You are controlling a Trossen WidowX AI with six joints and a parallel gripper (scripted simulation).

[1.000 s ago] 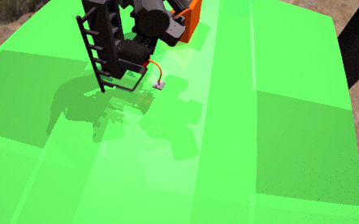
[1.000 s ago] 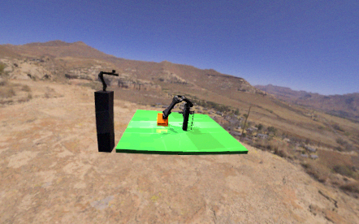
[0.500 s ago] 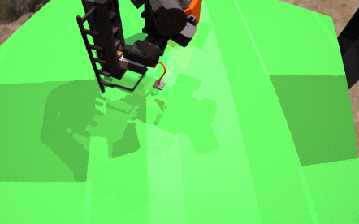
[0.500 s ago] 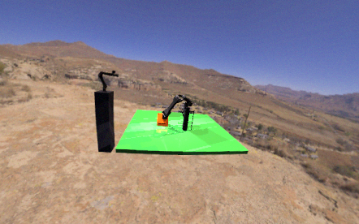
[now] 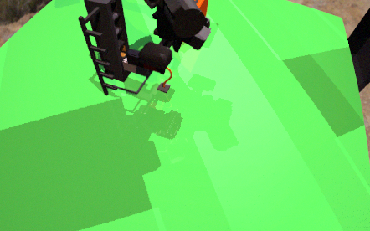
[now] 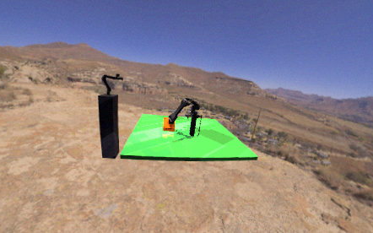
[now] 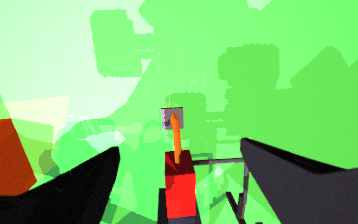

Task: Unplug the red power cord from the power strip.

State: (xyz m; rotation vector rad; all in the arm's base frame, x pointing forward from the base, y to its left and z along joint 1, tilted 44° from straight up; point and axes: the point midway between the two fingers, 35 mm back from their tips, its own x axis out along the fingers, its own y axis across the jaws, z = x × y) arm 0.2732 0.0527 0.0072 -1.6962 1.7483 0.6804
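Hand [image 7: 180, 165] spread wide, red plug [image 7: 180, 185] untouched between fingers

Red plug [image 7: 180, 187], orange cord [image 7: 176, 140], green mat [image 7: 290, 60]

Bright daylight, hard dark shadows across the green mat [image 5: 273, 125], glossy glare streaks, coarse pixelated edges
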